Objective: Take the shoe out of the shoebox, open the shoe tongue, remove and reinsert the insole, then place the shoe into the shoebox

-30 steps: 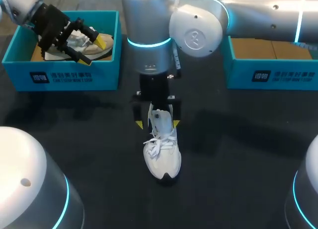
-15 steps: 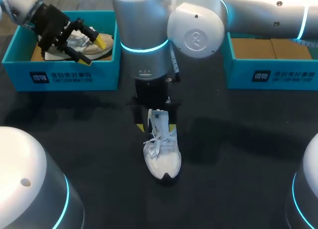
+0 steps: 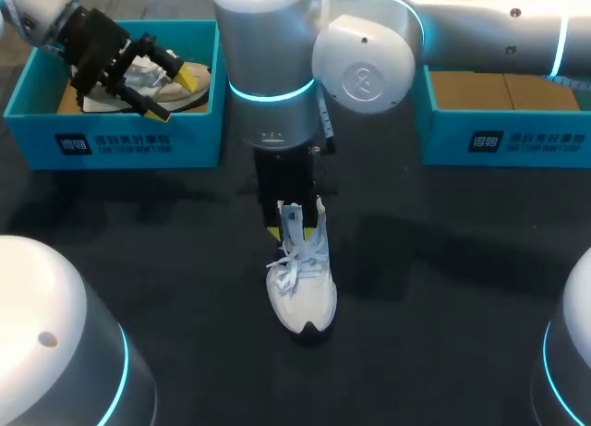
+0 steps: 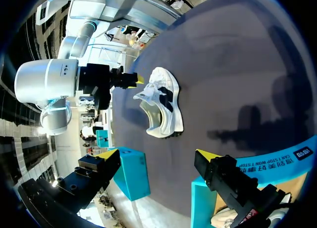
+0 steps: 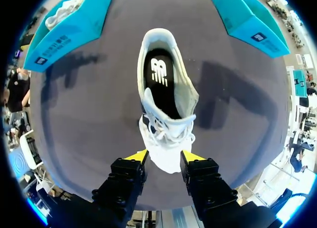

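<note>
Head view: white shoe [image 3: 303,292] stood on its sole at mid table [image 3: 443,287], out of the box. Long axis ran near-to-far, toe twd us, heel twd the far edge. Our R gripper [image 5: 165,158] was clamped on its raised tongue [image 3: 294,221]. Our L gripper [image 3: 175,93] hung w/ fingers spread wide, holding nothing, over the left shoebox [image 3: 138,144].

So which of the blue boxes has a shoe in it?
The left-hand box: a beige shoe lies in it. The right-hand box shows only brown cardboard.
</note>
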`<state>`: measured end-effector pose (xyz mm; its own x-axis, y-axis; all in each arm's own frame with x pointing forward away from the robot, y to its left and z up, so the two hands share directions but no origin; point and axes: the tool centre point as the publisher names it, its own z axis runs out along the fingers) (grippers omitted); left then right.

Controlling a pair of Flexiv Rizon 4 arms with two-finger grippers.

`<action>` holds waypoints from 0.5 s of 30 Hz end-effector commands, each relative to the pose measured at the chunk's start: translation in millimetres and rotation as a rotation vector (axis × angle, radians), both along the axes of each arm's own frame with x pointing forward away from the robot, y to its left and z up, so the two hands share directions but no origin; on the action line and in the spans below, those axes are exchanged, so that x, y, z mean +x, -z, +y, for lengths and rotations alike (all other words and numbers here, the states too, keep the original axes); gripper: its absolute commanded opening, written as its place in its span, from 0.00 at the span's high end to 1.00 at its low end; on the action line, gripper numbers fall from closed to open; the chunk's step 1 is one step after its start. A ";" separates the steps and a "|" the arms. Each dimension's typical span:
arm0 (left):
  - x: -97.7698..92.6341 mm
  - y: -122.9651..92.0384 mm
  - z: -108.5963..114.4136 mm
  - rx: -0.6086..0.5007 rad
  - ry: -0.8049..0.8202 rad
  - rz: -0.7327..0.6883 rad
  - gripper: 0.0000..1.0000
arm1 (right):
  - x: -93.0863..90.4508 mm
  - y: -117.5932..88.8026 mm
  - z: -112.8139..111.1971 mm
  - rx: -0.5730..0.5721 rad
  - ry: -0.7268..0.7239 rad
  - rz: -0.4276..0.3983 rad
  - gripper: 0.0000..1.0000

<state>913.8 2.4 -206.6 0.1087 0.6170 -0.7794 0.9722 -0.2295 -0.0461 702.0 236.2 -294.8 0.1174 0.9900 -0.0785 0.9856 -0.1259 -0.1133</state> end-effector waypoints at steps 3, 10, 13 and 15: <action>0.4 -0.6 0.5 0.003 0.002 0.000 0.00 | 14.5 12.2 -6.0 0.002 -0.003 0.014 0.58; 0.4 -0.6 0.5 0.003 0.002 0.000 0.00 | 34.5 25.8 -10.7 0.014 -0.014 0.011 0.57; 0.4 -0.6 0.5 0.003 0.002 0.000 0.00 | 39.3 28.6 -11.0 0.020 -0.020 0.005 0.57; 0.4 -0.6 0.5 0.003 0.002 0.000 0.00 | 41.5 29.0 -11.9 0.023 -0.023 0.000 0.56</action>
